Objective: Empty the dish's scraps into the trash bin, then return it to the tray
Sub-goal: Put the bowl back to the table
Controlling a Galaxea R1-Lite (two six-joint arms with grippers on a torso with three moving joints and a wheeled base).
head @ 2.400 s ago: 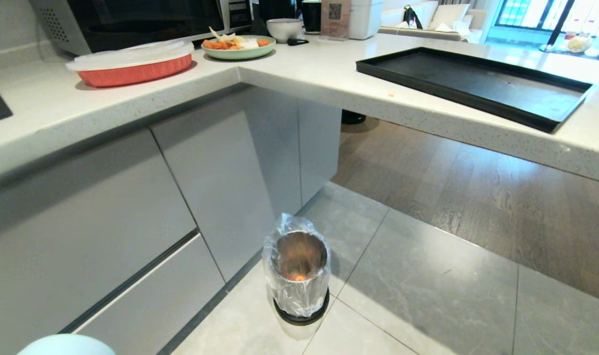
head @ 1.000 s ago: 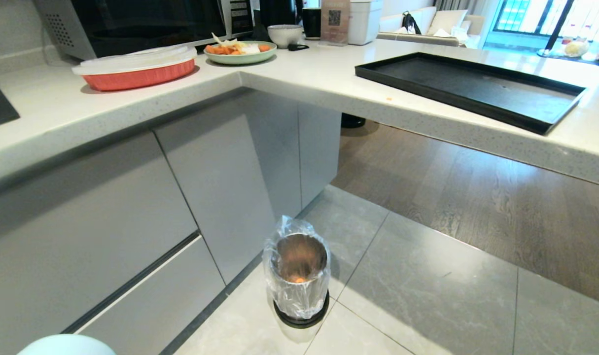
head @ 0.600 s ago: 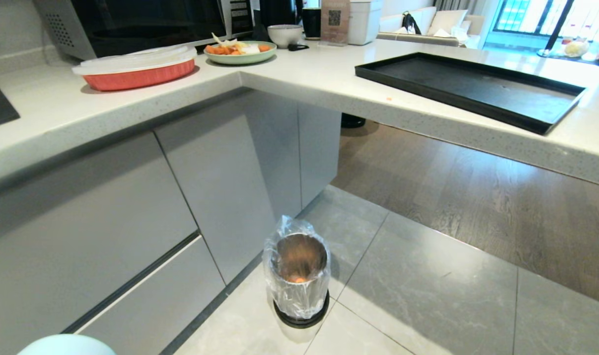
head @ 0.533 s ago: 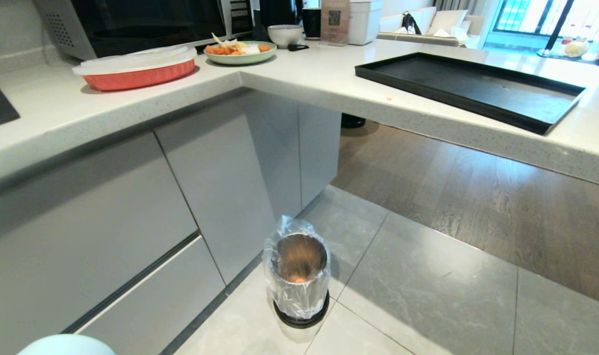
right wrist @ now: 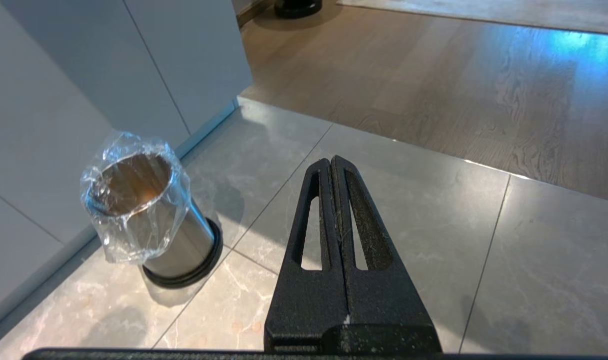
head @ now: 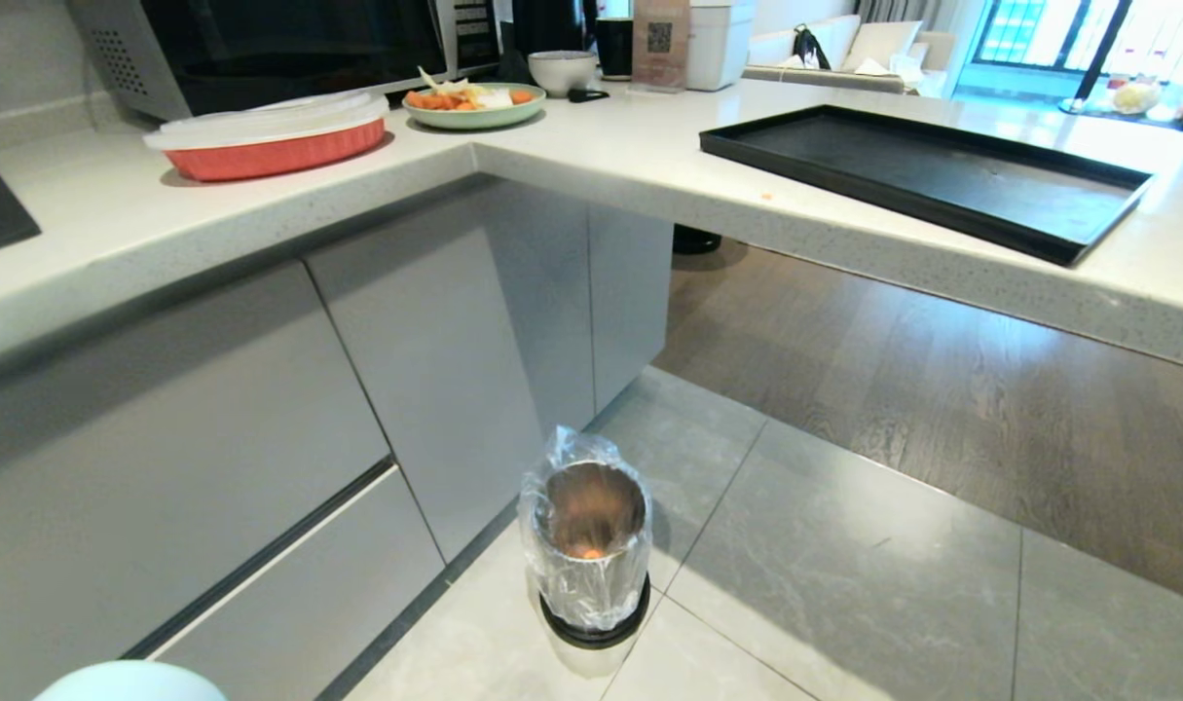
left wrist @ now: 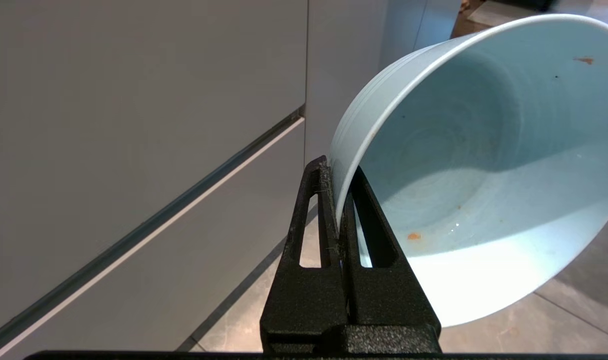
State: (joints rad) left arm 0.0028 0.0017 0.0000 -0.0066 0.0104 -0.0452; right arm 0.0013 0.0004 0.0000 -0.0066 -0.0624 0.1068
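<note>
- Grey cabinet fronts (left wrist: 133, 125) and a pale tiled floor (right wrist: 434, 240) fill the space around the robot's two hands, with an L-shaped white tabletop (head: 601, 146) above.
- Left hand (left wrist: 340, 200): clamped tight on the rim of the dish (left wrist: 474, 165), one finger (left wrist: 321, 210) outside the wall and the other inside. The dish hangs tilted on its side, low beside the cabinets; in the head view only a sliver of it (head: 129, 682) shows at the bottom left corner.
- Inside the dish: nearly bare, with only a few orange smears and specks on the pale blue glaze. No real scraps remain in it.
- Right hand (right wrist: 332, 200): fully closed with nothing between its fingers, held idle over the tiled floor.
- Trash bin (head: 586, 545): it stands upright on the floor near the cabinet corner, with the clear liner puffed up round its rim. A bit of orange lies at its bottom, which looks like scraps (head: 587, 552) already tipped in.
- Tray (head: 922, 175): it lies on the right arm of the tabletop, well apart from the dish and carrying nothing.
- Further off on the tabletop: a green plate (head: 474, 102) heaped with carrot and pale vegetable pieces, a red baking dish (head: 270, 131) under a white lid, and a greyish bowl (head: 562, 68).
- Progress, as I judge it: the emptying looks done. What is left is to lift the dish to the tabletop, set it level on the tray and let go.
</note>
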